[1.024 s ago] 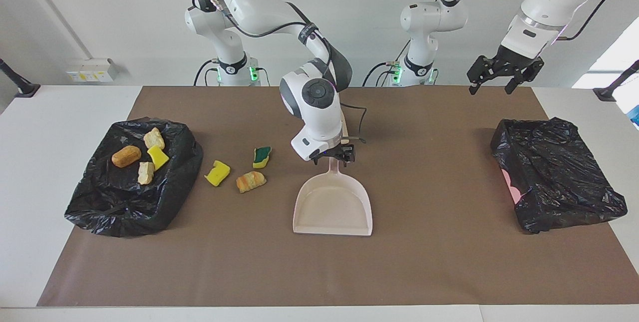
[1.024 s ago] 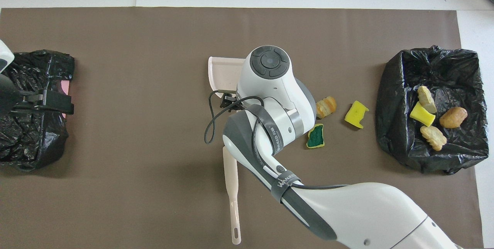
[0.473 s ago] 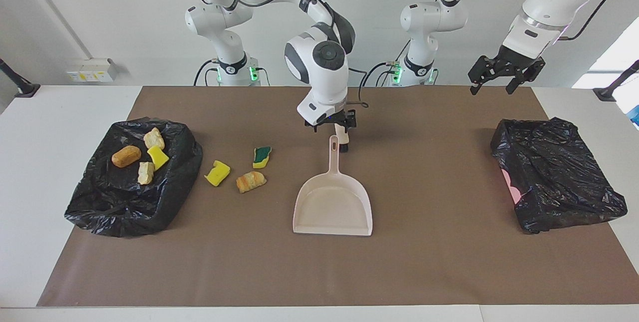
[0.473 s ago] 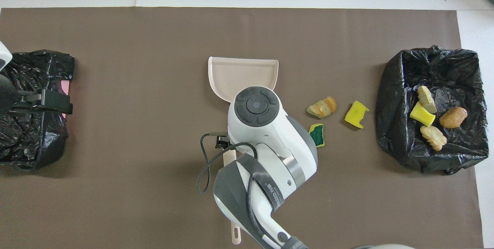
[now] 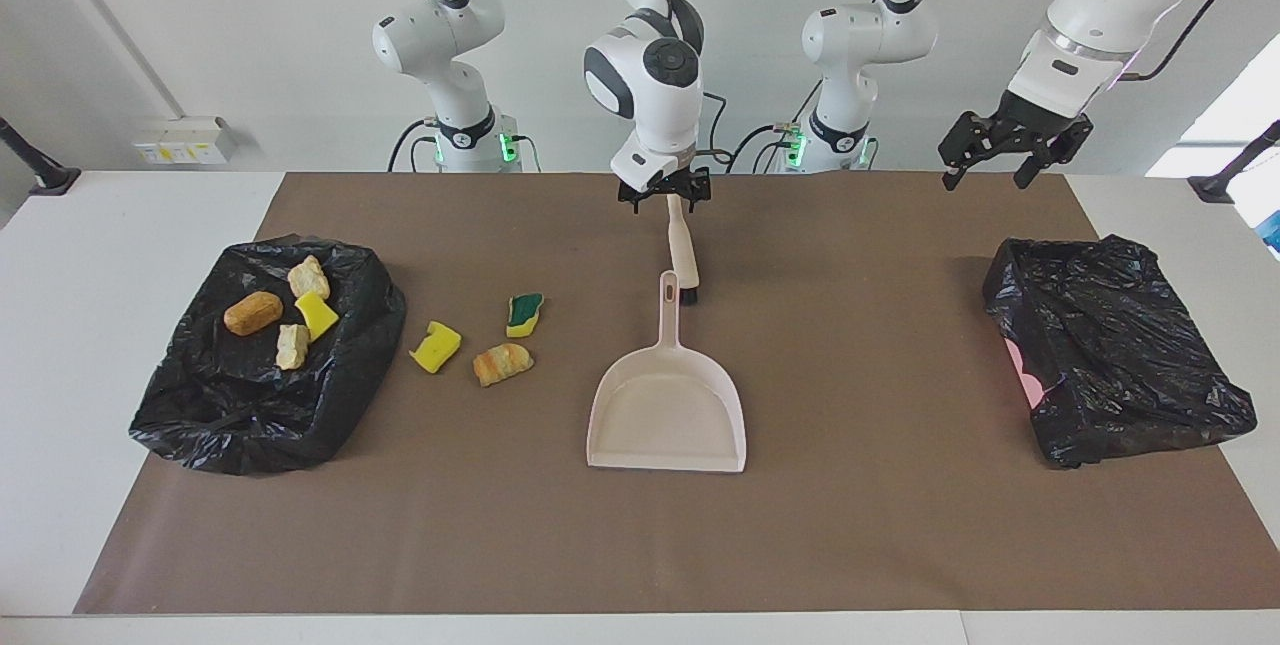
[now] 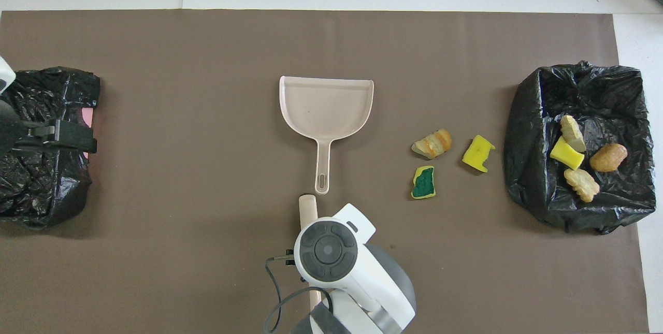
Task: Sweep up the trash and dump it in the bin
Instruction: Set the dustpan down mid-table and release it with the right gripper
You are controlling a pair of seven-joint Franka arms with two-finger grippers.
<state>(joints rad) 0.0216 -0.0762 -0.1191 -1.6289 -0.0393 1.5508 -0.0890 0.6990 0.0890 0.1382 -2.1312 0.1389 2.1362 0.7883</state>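
Note:
Three pieces of trash lie loose on the brown mat: a yellow sponge chunk (image 5: 435, 346), a golden pastry (image 5: 502, 363) and a green-topped sponge (image 5: 524, 314). Beside them, at the right arm's end, a black-bagged bin (image 5: 330, 425) holds several more pieces. The beige dustpan (image 5: 668, 405) rests flat mid-mat with its handle pointing to the robots. The brush (image 5: 683, 250) lies just nearer to the robots than that handle. My right gripper (image 5: 668, 197) hangs open over the brush's handle end, holding nothing. My left gripper (image 5: 985, 175) waits, open and raised, over the other bin.
A second bin lined with a black bag (image 5: 1115, 355) stands at the left arm's end of the table, a bit of pink showing at its side. The brown mat (image 5: 900, 525) covers most of the white table.
My right gripper has drawn back from the dustpan's handle toward the robots, to over the brush's handle end. Dustpan, brush, trash and the left arm have stayed put.

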